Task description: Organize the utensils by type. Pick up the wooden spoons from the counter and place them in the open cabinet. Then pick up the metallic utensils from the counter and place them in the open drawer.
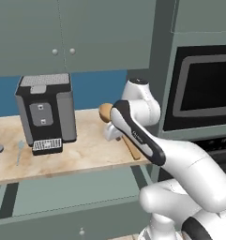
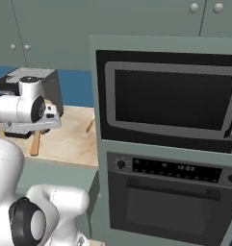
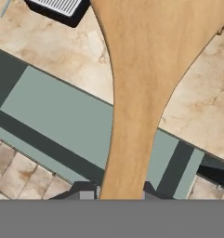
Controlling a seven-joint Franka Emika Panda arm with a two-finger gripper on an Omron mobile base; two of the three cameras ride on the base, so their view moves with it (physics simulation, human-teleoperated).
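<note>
Orange-brown wooden spoon (image 3: pixel 146 69) with faint grain; beige-tan marbled surface (image 1: pixel 91 152); grey-green cabinets (image 1: pixel 105 33); black-and-grey coffee machine (image 1: pixel 45 112); blue backsplash (image 1: pixel 93 89).

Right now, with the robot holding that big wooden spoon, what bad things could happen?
The jaws seem to pinch the large orange-brown wooden spoon by its narrow neck, so the heavy bowl might tip or slip out. The black and grey coffee machine stands close by on the beige marbled counter, so a swing that way could knock it.
</note>
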